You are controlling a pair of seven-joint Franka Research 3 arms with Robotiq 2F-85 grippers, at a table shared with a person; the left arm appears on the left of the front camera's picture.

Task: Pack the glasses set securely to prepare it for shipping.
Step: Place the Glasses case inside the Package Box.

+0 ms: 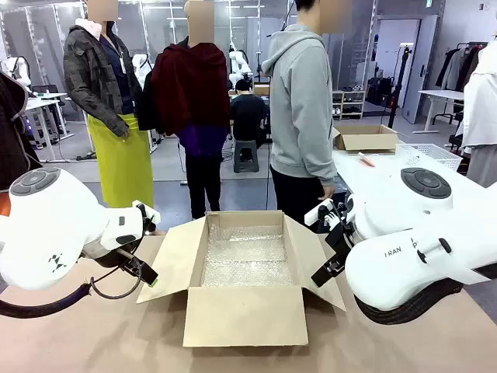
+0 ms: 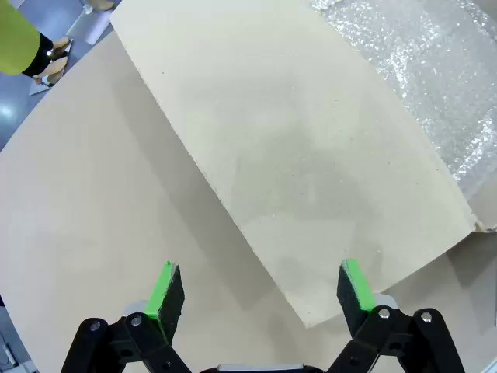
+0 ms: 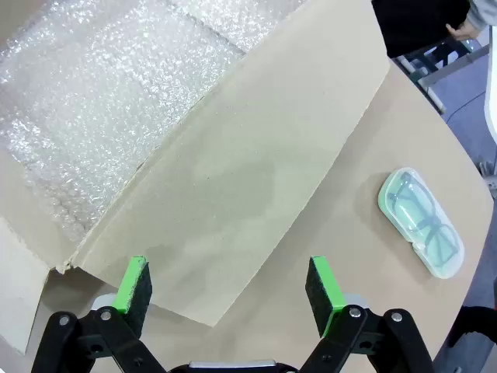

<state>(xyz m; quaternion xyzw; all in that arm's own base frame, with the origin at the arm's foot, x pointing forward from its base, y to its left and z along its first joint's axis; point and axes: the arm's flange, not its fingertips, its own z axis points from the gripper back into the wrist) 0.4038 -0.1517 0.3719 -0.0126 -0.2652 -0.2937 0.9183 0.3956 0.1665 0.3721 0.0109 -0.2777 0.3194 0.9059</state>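
One tan table (image 1: 93, 334) bears an open cardboard box (image 1: 241, 315) lined with bubble wrap (image 1: 247, 260). Clear case of teal-green glasses (image 3: 422, 223) lies on the table at 2 o'clock of the right gripper (image 3: 229, 284). That and the left gripper (image 2: 260, 289) are spread wide over opposite flaps. Person in grey hoodie (image 1: 301, 101) at 12 o'clock, far side.

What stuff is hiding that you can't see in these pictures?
Front view: the table beside the cardboard box on its right, blocked by the right arm.
Front and right wrist views: the box's floor, covered by bubble wrap.
Right wrist view: details inside the teal glasses case, too small.
Left wrist view: most of the box, cut off by the picture's edges.
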